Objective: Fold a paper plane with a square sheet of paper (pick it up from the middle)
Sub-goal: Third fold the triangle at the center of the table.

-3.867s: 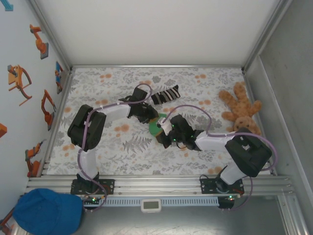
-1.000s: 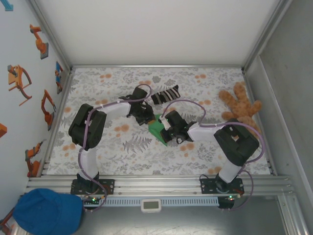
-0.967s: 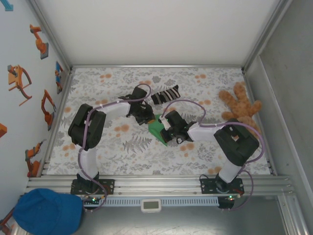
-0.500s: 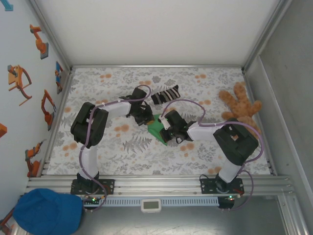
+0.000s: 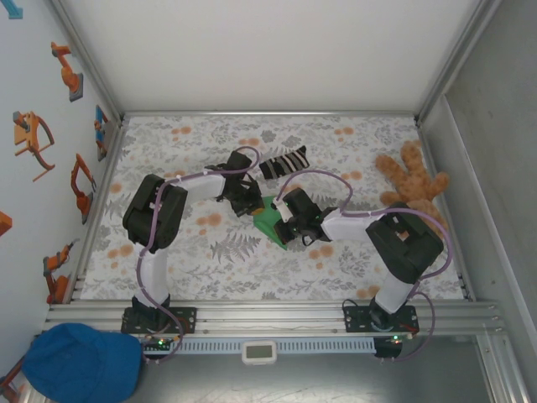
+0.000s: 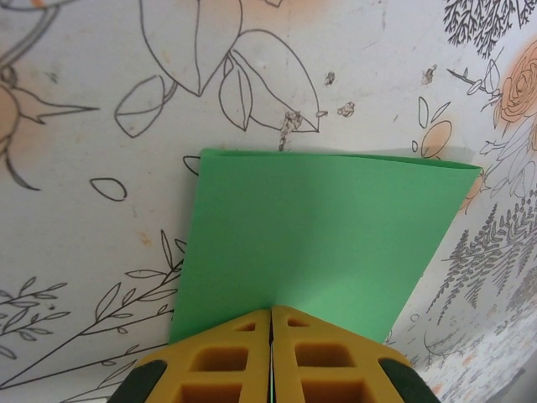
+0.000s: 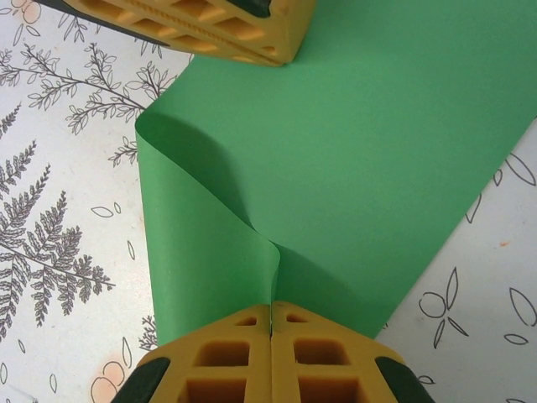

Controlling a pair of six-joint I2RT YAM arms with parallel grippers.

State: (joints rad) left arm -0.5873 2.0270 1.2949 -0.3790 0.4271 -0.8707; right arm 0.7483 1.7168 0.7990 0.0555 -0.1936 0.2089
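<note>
Green sheet first: your right gripper (image 7: 271, 306) is clamped shut on one edge of the square sheet of paper (image 7: 361, 151), mid-table (image 5: 235, 269); since a few seconds back you've drawn that arm in and the sheet has doubled over into a soft curl, no crease yet, I'd say; just beyond, the left gripper (image 6: 271, 312) is pressed shut on top of the sheet; striped sock (image 5: 283, 162) sits close behind; teddy bear (image 5: 413, 195) hugs the right edge; bare cloth lies toward the near and left edges.

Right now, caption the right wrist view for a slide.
Right pincer pinches buckled green paper; left pincer presses on top.
</note>
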